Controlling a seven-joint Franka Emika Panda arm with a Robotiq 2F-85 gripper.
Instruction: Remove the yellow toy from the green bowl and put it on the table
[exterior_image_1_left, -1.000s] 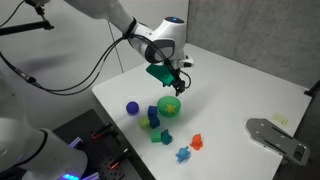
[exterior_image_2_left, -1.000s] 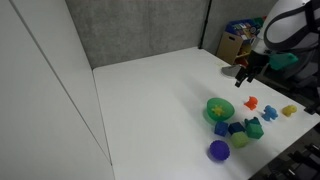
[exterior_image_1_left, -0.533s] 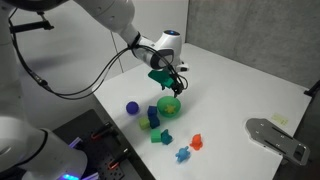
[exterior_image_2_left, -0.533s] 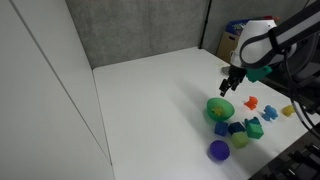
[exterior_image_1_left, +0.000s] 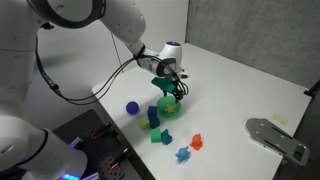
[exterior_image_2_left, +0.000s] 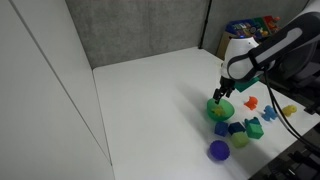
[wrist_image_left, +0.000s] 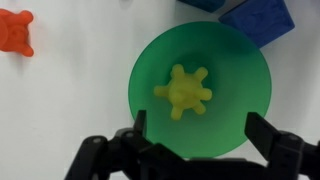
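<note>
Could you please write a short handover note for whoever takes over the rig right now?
Gripper: open and empty, jaws spread above the green bowl.
Yellow toy: lying in the middle of the bowl, not gripped.
The bowl stands on the table, beside blue blocks.
Done: the approach only.
Left: lower, close on the toy, lift it out, set it on the table.

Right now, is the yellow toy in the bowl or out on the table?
In. The wrist view shows the toy lying inside the bowl, and the open gripper not holding it.
</note>
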